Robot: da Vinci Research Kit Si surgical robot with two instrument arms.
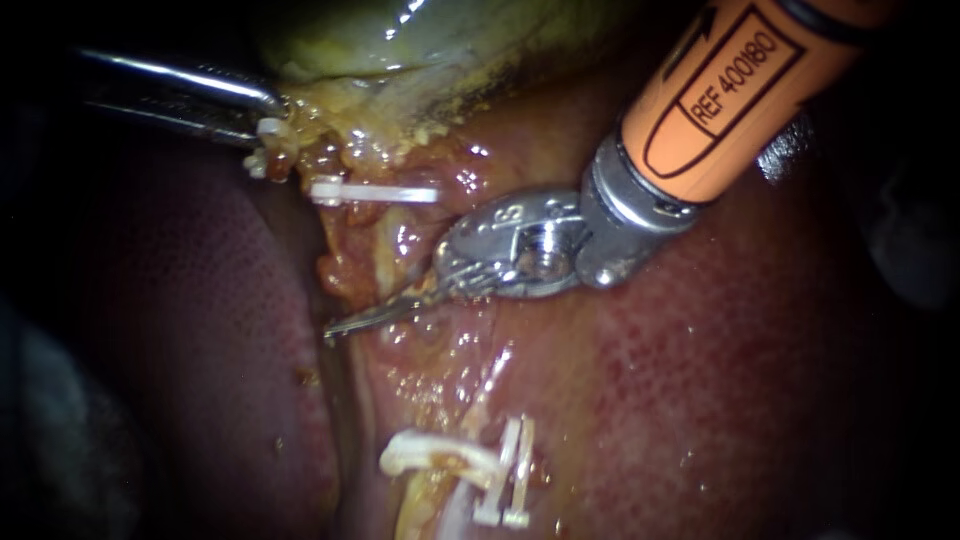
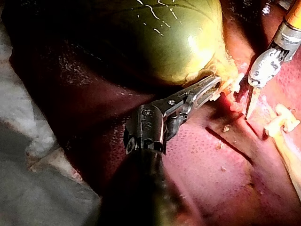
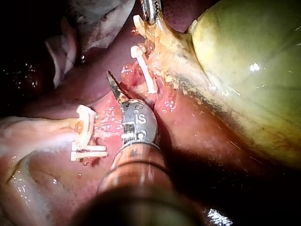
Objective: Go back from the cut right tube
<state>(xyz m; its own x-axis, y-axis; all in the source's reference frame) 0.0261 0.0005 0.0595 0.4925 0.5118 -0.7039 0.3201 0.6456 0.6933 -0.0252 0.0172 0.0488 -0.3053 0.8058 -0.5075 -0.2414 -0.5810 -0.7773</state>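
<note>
Right instrument [image 1: 372, 316] with its hand shut and empty, between the gallbladder [image 1: 400, 40] and the cut tube [image 1: 430, 452].
The right instrument comes in from the upper right. Its hand is closed to a thin point with nothing in it, over raw tissue just below the gallbladder, near 1 white clip [image 1: 375, 192] but not touching it. The cut tube ends as a pale stump farther from the gallbladder, on the liver [image 1: 720, 400], with 2 clips [image 1: 508, 470] across it. The left instrument [image 1: 268, 120] has its hand clamped on tissue at the gallbladder's lower edge.
</note>
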